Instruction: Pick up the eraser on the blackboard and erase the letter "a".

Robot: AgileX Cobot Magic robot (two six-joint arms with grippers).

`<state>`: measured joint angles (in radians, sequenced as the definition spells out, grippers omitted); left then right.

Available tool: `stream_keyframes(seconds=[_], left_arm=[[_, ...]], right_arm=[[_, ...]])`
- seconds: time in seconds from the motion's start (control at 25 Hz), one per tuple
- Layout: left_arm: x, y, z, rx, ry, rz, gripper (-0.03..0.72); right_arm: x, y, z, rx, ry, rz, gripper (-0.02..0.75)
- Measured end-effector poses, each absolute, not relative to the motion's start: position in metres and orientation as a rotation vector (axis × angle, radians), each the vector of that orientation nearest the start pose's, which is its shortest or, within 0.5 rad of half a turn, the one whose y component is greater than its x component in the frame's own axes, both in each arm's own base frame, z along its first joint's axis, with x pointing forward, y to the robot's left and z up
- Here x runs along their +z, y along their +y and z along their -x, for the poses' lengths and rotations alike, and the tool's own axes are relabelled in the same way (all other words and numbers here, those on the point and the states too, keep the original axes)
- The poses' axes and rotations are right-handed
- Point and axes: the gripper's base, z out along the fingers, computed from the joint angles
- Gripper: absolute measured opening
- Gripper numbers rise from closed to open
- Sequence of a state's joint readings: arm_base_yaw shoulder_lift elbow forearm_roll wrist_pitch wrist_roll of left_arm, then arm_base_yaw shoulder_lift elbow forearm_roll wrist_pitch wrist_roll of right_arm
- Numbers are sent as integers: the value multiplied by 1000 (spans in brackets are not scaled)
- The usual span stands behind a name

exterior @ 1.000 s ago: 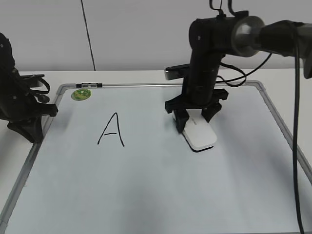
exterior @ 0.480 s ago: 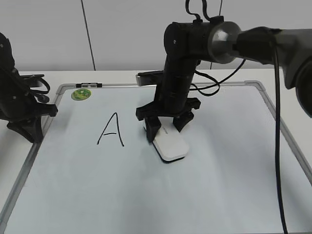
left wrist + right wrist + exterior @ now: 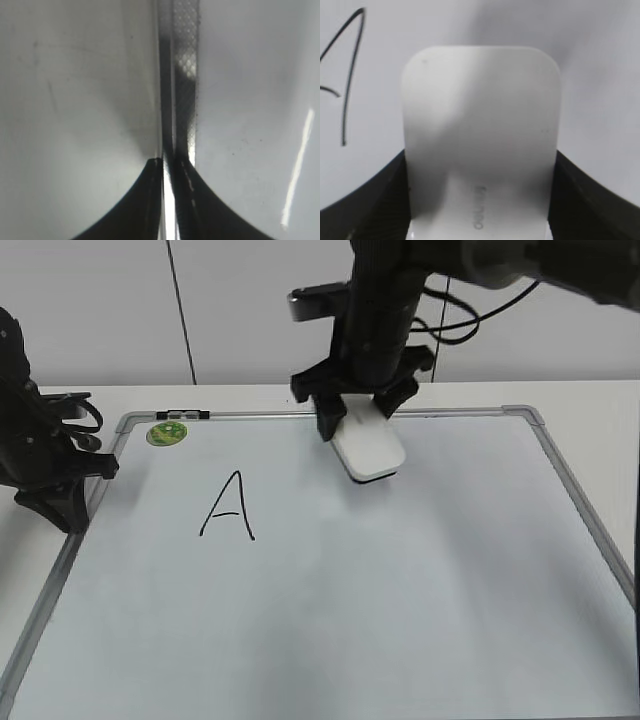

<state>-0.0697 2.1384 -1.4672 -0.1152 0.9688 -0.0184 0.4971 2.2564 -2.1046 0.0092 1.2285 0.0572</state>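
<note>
My right gripper (image 3: 357,418) is shut on the white eraser (image 3: 368,448) and holds it tilted above the far middle of the blackboard (image 3: 350,620). In the right wrist view the eraser (image 3: 480,135) fills the space between the two black fingers (image 3: 479,200), with its grey print showing. No lowercase letter "a" shows on the board. A tall capital "A" (image 3: 228,507) in black marker stands to the left of the eraser, and part of it shows in the right wrist view (image 3: 345,85). My left gripper (image 3: 60,505) is shut on the board's left frame (image 3: 170,165).
A round green magnet (image 3: 166,433) sits at the board's far left corner. A small black clip (image 3: 185,415) lies on the far frame. The white table (image 3: 600,400) surrounds the board, and a white wall stands behind it.
My right gripper slid the eraser leftward across the board, then rose with it and moved toward the far edge. The left arm has not moved.
</note>
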Motion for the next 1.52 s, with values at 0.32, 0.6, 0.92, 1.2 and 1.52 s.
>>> stream_keyframes(seconds=[0.32,0.6,0.92,1.2,1.52], left_arm=[[130,-37,-406,-150,3124,20,56],[130,-37,-406,-150,3124,20,56],[130,-37,-406,-153,3124,22,56],[130,-37,-406,-155,3124,24,56],[130,-37,-406,-155,3124,24,56]], right_arm=[[266,157,-425,-9,2827,393,512],[245,82,-389,-103,3012,220,512],[215,52,-349,-132,3151,147,512],[197,30,-352,-52,3162,33,512],[163,21,-375,124,3228,62,512]])
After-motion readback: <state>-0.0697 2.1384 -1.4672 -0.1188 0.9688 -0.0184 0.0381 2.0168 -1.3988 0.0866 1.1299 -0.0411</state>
